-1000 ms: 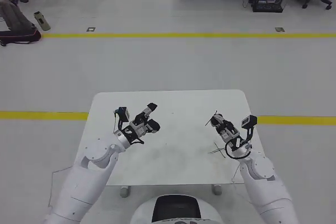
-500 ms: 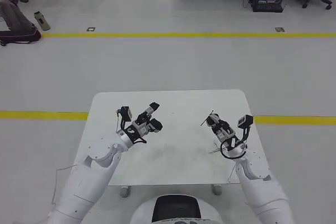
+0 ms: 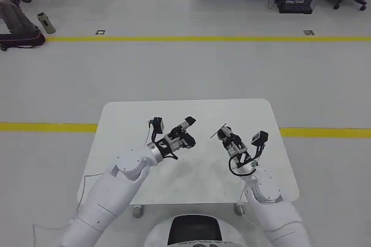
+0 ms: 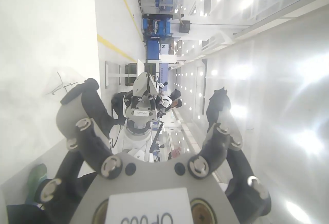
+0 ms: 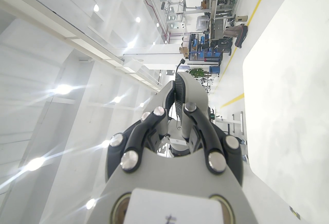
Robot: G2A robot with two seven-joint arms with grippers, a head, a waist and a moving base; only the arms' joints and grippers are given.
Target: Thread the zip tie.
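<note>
Right fingers clamp shut on the tie, centre frame; left fingers gape wide, empty. I judge the tie light, springy, slick: I'd pinch near its tip.

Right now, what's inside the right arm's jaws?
A thin black zip tie, pinched between the shut jaws. One end pokes out past their tips. The stretch squeezed inside is covered, so I can't see it.
</note>
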